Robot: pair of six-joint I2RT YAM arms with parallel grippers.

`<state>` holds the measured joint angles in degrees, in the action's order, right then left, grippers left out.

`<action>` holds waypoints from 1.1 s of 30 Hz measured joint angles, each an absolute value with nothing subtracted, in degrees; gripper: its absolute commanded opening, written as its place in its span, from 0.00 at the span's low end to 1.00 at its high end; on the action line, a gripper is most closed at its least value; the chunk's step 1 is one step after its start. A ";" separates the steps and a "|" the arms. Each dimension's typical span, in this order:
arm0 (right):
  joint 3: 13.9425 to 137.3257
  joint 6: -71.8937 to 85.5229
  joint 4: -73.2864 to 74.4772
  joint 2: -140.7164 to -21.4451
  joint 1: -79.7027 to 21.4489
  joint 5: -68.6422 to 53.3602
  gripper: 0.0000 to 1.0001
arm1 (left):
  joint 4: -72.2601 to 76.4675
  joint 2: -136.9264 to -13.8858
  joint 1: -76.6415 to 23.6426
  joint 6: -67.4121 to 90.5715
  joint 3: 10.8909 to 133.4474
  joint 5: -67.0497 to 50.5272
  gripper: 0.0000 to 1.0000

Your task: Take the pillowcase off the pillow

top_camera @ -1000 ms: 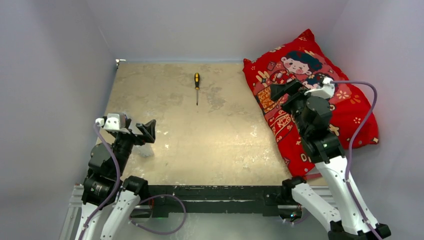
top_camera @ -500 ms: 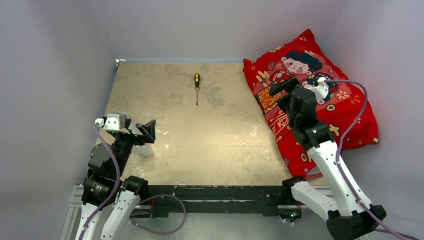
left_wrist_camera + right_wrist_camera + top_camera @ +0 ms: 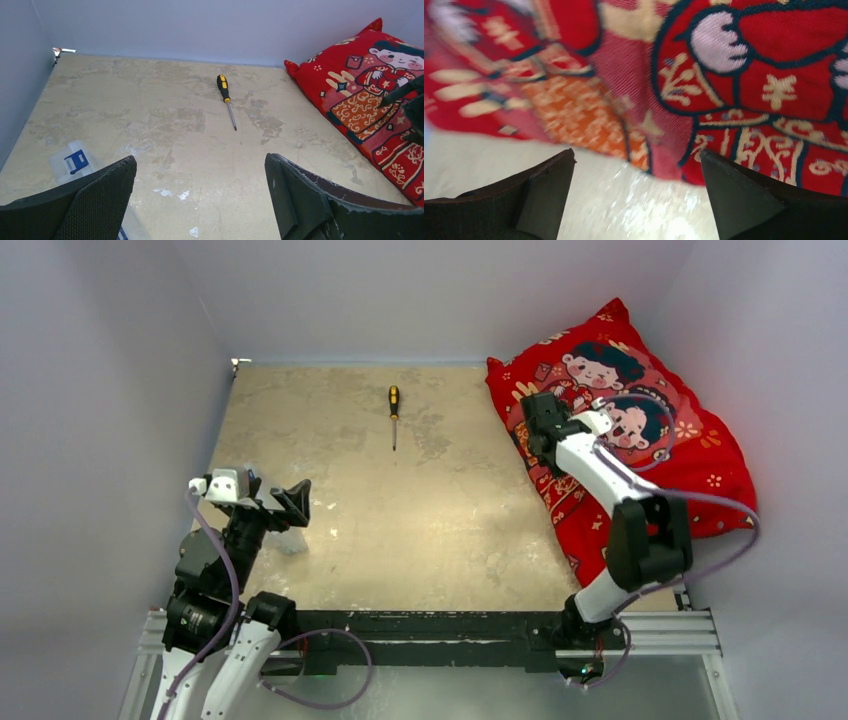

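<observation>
Hovering over the left edge of the pillowcase point(image 3: 690, 440), the right gripper point(image 3: 533, 420) has its jaws spread wide with nothing between them. The right wrist view is blurred, so I cannot tell whether a fingertip brushes the fabric. The left gripper point(image 3: 296, 502) hangs just as wide apart above the near-left part of the table point(image 3: 400, 530), holding nothing, with a small clear packet point(image 3: 75, 162) just below it. The pillowcase fills the far-right corner, bulging against the right wall. The pillow inside is wholly covered, and the cover's opening cannot be made out. A screwdriver point(image 3: 394, 412) lies well apart at the far middle. Broad tabletop separates the arms, and walls close in at left, back and right.
</observation>
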<state>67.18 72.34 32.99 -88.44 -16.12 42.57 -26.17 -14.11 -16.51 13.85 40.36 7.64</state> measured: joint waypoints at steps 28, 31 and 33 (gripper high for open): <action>70.52 74.70 31.20 -105.06 -9.04 45.28 0.00 | -26.13 -13.19 -16.51 13.85 39.51 7.66 0.99; 70.04 69.52 30.61 -100.57 -12.38 45.23 0.00 | -26.15 -13.19 -16.51 13.85 39.51 7.66 0.99; 70.19 66.63 30.02 -97.91 -15.18 44.95 0.00 | -26.15 -13.19 -16.51 13.85 39.51 7.66 0.99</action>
<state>70.19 66.63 30.02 -97.91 -15.18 44.95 -26.15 -13.19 -16.51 13.85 39.51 7.66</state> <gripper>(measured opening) 0.031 0.993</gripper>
